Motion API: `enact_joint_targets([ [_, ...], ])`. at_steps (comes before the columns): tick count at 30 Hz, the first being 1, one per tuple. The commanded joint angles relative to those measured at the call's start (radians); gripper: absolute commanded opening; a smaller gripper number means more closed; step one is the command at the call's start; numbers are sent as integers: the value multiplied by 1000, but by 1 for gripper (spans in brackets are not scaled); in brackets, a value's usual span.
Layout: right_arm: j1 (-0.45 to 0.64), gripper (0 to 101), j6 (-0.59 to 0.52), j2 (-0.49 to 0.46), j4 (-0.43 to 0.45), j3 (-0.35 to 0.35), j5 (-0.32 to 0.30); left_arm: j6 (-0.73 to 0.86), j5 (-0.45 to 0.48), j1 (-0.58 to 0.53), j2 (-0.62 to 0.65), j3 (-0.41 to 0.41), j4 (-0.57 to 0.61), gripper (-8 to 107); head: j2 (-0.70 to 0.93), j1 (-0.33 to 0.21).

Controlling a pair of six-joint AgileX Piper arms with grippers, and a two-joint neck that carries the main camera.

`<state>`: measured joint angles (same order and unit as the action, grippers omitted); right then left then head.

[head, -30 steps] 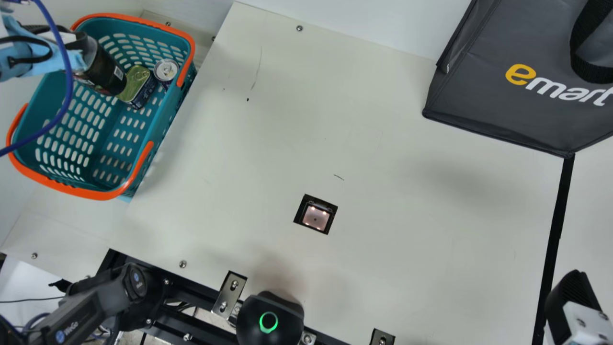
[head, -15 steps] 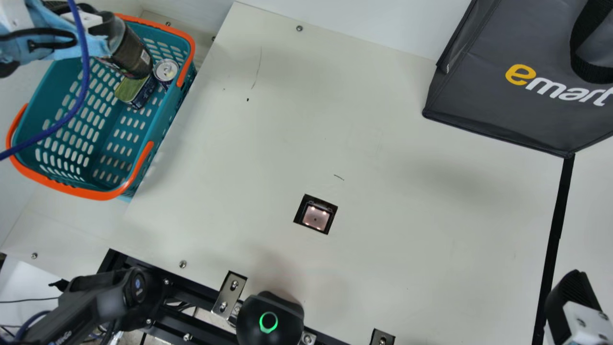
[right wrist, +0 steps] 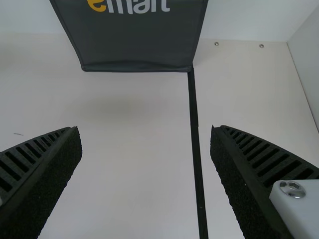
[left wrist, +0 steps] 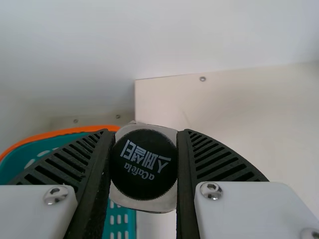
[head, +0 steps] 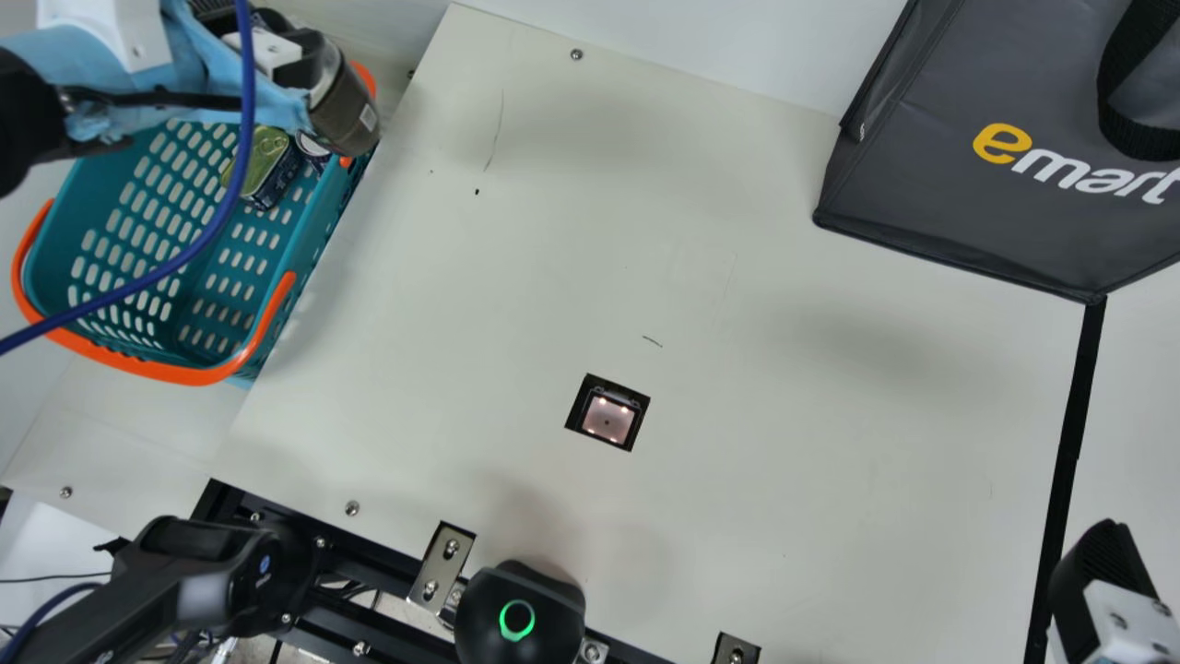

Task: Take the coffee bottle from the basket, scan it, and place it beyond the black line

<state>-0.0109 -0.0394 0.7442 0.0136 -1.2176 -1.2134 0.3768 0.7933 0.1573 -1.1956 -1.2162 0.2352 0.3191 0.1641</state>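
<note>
"Cream table (head: 756,267) spreads wide; why's the coffee bottle (head: 348,118) tilted above the basket (head: 166,371)?"

"Left tool (left wrist: 144,133) grips its top end, likely leaving the lower part bare for the scanner (head: 607,420); right tool (right wrist: 146,128) hangs open."

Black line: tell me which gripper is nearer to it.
Right. The right gripper is close beside the black line; the left gripper, holding the coffee bottle, is far off at the opposite side, by the basket.
</note>
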Motion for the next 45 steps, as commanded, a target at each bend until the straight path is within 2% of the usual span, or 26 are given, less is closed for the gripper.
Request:
enact_joint_targets([
  [1,0,91,0,0,0,0,0,-37,-7,-63,0,3,-24,10,2,-26],
  [11,0,91,0,0,0,0,0,-154,-35,-272,-7,26,-88,10,2,-26],
  [20,0,91,0,0,0,0,0,-184,-55,-408,-20,48,-87,10,2,-26],
  [45,0,91,0,0,0,0,0,-95,-80,-560,-64,144,38,10,2,-26],
])
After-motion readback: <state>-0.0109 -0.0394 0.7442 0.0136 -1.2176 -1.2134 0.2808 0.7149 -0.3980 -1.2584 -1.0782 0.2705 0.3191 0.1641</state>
